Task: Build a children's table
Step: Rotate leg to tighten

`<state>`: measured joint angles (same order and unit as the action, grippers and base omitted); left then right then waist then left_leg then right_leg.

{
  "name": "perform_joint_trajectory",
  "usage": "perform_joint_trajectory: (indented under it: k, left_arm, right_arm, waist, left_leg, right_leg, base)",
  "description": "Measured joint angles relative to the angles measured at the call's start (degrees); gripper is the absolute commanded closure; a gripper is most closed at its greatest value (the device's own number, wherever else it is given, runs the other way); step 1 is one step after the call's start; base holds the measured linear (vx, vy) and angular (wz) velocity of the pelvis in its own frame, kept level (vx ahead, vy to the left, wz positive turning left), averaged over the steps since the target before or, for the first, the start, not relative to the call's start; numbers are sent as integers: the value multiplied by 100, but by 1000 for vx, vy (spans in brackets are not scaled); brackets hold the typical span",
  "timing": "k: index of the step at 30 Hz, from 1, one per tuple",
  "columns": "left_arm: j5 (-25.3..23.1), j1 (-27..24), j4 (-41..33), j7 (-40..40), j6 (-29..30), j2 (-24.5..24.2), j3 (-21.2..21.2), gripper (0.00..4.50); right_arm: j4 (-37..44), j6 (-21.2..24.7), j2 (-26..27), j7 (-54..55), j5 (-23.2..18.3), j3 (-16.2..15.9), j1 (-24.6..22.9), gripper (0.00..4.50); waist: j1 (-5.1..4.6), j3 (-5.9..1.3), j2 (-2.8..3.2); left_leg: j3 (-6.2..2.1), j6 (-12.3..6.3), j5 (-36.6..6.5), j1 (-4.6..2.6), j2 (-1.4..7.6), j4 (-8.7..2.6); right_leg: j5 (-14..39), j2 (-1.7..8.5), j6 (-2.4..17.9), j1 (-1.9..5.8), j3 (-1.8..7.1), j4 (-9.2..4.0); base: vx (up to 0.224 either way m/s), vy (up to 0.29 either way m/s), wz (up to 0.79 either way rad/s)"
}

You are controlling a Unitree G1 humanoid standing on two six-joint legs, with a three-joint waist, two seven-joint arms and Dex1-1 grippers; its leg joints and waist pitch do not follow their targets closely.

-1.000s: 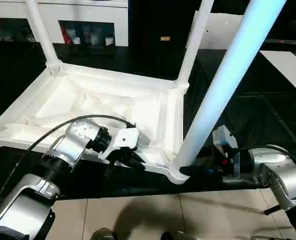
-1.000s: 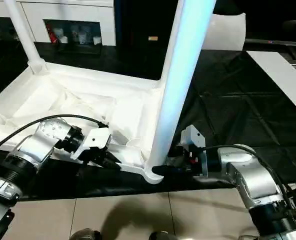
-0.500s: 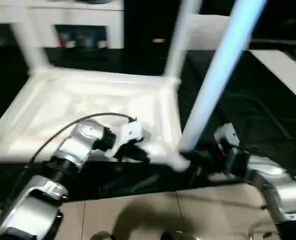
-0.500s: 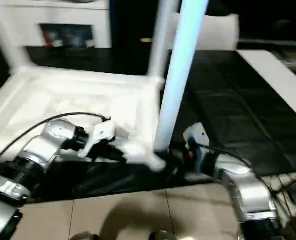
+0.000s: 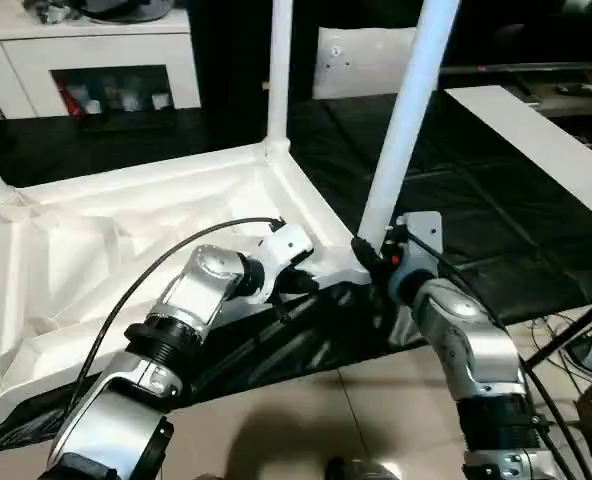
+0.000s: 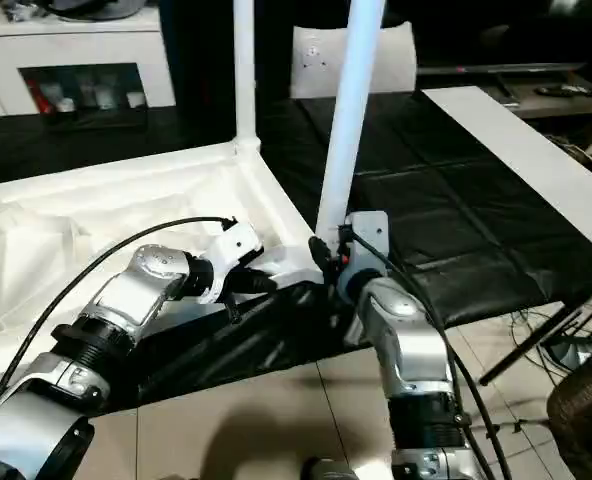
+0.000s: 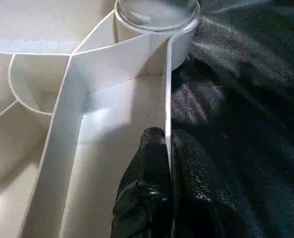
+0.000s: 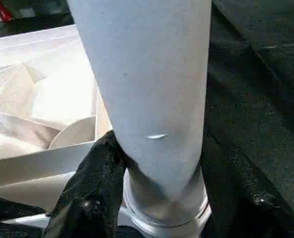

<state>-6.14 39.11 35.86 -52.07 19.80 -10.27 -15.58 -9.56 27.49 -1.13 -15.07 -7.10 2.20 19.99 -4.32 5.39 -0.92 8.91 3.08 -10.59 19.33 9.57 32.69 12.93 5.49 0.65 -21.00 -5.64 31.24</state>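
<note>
Table (image 5: 96, 250) has swung; left tool (image 7: 168, 163) pinches rim, right tool (image 8: 157, 198) clamps leg (image 8: 147, 89).

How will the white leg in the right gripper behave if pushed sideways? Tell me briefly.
The leg is long and stands upright in its corner socket, so it would probably lever hard there. It looks stiff, smooth plastic and may slip between the right gripper fingers.

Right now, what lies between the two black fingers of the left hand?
The thin upright rim of the white plastic tabletop lies between the left hand's fingers, seen in the left wrist view.
</note>
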Motion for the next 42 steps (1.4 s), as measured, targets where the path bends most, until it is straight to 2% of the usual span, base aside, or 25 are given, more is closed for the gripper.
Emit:
perform_joint_trajectory:
  k: [1,2,3,4,5,6,7,8,9,10,11,12,13,14,15,19,22,24,29,34,37,42]
  left_arm:
    - [-12,-18,-14,0,-28,-8,15,450]
    - [-13,-39,-43,-6,-55,-24,36,450]
    - [-11,-67,-73,-18,-83,-39,47,450]
    - [-8,-82,-103,-42,-109,-58,54,450]
    - [-8,-80,-138,-94,-136,-89,43,450]
    - [-8,-78,-154,-143,-169,-120,7,450]
    - [-9,-82,-161,-171,-196,-133,-17,450]
    - [-7,-105,-161,-267,-306,-188,-47,450]
    - [33,-141,-171,-402,-450,-278,-51,450]
    - [102,-163,-192,-534,-552,-365,-43,450]
    - [134,-158,-224,-633,-619,-438,-39,450]
    - [130,-147,-245,-764,-718,-561,-51,450]
    - [130,-147,-258,-891,-798,-627,-60,450]
    - [132,-145,-259,-999,-868,-702,-58,450]
    - [144,-146,-257,-1115,-944,-776,-48,450]
    - [178,-119,-241,-1546,-1298,-941,-136,450]
    - [255,-89,-214,-1940,-1516,-1111,-170,450]
    - [300,-47,-194,-2157,-1622,-1162,-187,450]
    - [376,4,-128,-2582,-1873,-1323,-218,450]
    - [403,65,55,-3019,-2144,-1434,-315,450]
    - [411,65,65,-3233,-2212,-1441,-383,450]
    - [424,95,60,-3534,-2280,-1470,-511,450]
  right_arm:
    - [-8,-73,-1,-34,7,-23,-20,181]
    - [-21,-159,-1,-72,12,-49,-23,181]
    - [-37,-203,-4,-143,12,-49,-23,170]
    - [-46,-254,-41,-227,12,-53,-24,157]
    - [-50,-314,-112,-364,11,-67,-36,147]
    - [-38,-352,-180,-497,5,-85,-78,141]
    - [-12,-391,-222,-606,-2,-87,-135,133]
    - [23,-439,-350,-811,-35,-107,-194,110]
    - [72,-468,-577,-1114,-142,-180,-232,110]
    - [117,-487,-749,-1393,-227,-238,-250,103]
    - [172,-513,-848,-1600,-269,-262,-291,94]
    - [232,-560,-1010,-1845,-361,-264,-412,94]
    - [257,-568,-1156,-2083,-430,-278,-482,82]
    - [253,-586,-1276,-2277,-444,-319,-507,59]
    - [252,-647,-1356,-2431,-445,-346,-513,54]
    - [248,-799,-1747,-3061,-476,-388,-495,15]
    - [248,-830,-2075,-3520,-628,-379,-465,15]
    - [249,-899,-2214,-3834,-702,-413,-459,15]
    - [267,-954,-2565,-4686,-924,-558,-449,15]
    - [262,-947,-2820,-5370,-1109,-720,-442,63]
    - [237,-950,-2823,-5540,-1127,-791,-372,95]
    - [28,-1037,-2821,-5746,-1126,-928,-176,134]
  waist:
    - [-6,26,-30]
    - [1,42,-5]
    - [-2,51,49]
    - [-11,61,122]
    - [-15,88,120]
    - [27,107,59]
    - [39,104,-34]
    - [57,124,-154]
    - [108,129,-131]
    - [182,128,-115]
    - [226,138,-82]
    - [259,118,-37]
    - [261,114,-34]
    - [260,115,-36]
    - [269,117,-43]
    - [345,114,-55]
    - [404,96,-74]
    - [462,73,-73]
    - [544,68,-82]
    - [615,74,-107]
    - [637,77,-114]
    - [676,73,-162]
  left_leg:
    - [20,-6,-12,-40,-23,-44]
    - [-2,-13,-110,-34,-29,-32]
    - [-47,-27,-145,-19,-14,-41]
    - [-95,-26,-144,22,9,-45]
    - [-116,-25,-144,36,17,-26]
    - [-48,-24,-143,3,7,-31]
    - [38,-24,-143,-48,-26,-42]
    - [111,-17,-166,-146,-82,-27]
    - [99,-1,-258,-133,-96,52]
    - [49,-47,-322,-76,-105,56]
    - [-62,-50,-312,-17,-117,57]
    - [-89,-15,-253,-7,-81,45]
    - [-93,2,-216,6,-51,45]
    - [-77,11,-202,8,-29,48]
    - [-46,11,-201,12,-28,48]
    - [47,-32,-125,17,-18,45]
    - [119,-30,-123,23,27,45]
    - [128,-44,-96,64,33,46]
    - [128,-63,-103,119,38,36]
    - [124,-61,-103,122,50,76]
    - [121,-57,-103,121,50,100]
    - [119,-55,-104,121,47,113]
  right_leg:
    - [4,15,-9,-30,7,-21]
    - [14,77,-26,-14,-118,-101]
    - [21,122,-42,34,-285,-191]
    - [41,145,-66,126,-409,-249]
    - [125,159,-114,126,-425,-149]
    - [176,156,-44,78,-313,55]
    - [188,157,5,32,-145,184]
    - [132,139,-36,-58,11,208]
    - [122,158,-54,-65,2,182]
    - [111,177,-75,-67,-18,181]
    - [112,172,-79,-90,-99,171]
    - [110,141,-76,-101,-128,167]
    - [104,107,-67,-101,-122,160]
    - [85,79,-33,-104,-95,159]
    - [20,75,64,-111,-65,165]
    - [-186,75,71,-143,23,189]
    - [-295,75,81,-174,38,199]
    - [-332,75,66,-212,46,222]
    - [-269,74,95,-289,39,300]
    - [-266,72,96,-293,34,325]
    - [-273,73,103,-279,37,326]
    - [-276,75,108,-263,42,324]
  base:
    - [0,0,0]
    - [0,0,0]
    - [82,48,-27]
    - [83,66,-16]
    - [83,66,-16]
    - [0,0,0]
    - [85,-89,33]
    - [85,-89,33]
    - [114,-42,-6]
    - [44,14,-22]
    - [121,25,-42]
    - [92,0,-25]
    - [92,0,-25]
    - [0,0,0]
    - [0,0,0]
    - [15,-4,3]
    - [75,-22,11]
    - [81,-23,9]
    - [38,-13,2]
    - [0,0,0]
    - [0,0,0]
    - [0,0,0]
